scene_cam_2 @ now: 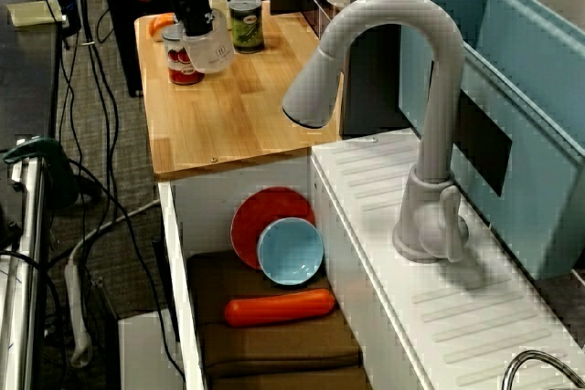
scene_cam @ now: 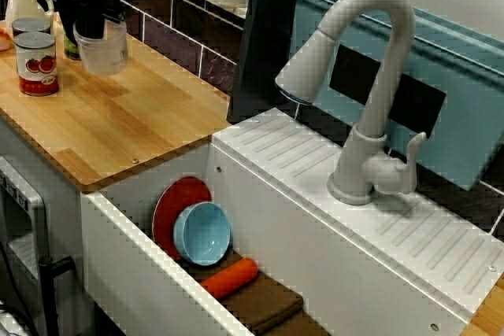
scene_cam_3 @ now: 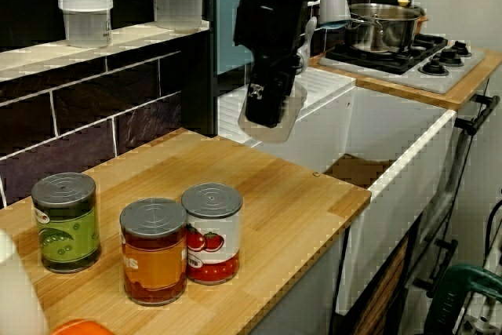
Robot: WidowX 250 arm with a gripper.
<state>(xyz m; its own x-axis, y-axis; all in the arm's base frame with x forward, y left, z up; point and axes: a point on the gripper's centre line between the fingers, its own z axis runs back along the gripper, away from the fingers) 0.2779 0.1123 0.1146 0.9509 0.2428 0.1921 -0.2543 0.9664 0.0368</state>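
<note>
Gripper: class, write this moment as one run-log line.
gripper shut on clear cup | held over wooden counter | three cans nearby | sink holds red plate, blue bowl, carrot

Clear cup (scene_cam: pixel 106 54) — red-white can (scene_cam: pixel 36 64)

The cup (scene_cam: pixel 106 57) is clear, thin plastic, and the gripper (scene_cam: pixel 93 35) on it is matt black. The counter (scene_cam: pixel 118 116) is smooth wood with a soft shine. The cans (scene_cam_3: pixel 212 233) have dull metal lids and glossy paper labels. The faucet (scene_cam: pixel 378 76) looks matt grey. In the white matt sink (scene_cam_2: pixel 219 194), the plate (scene_cam_2: pixel 260 216) and bowl (scene_cam_2: pixel 291 251) are glossy, the carrot (scene_cam_2: pixel 279 308) is smooth, and the cloth (scene_cam_2: pixel 274 340) is brown and rough.
</note>
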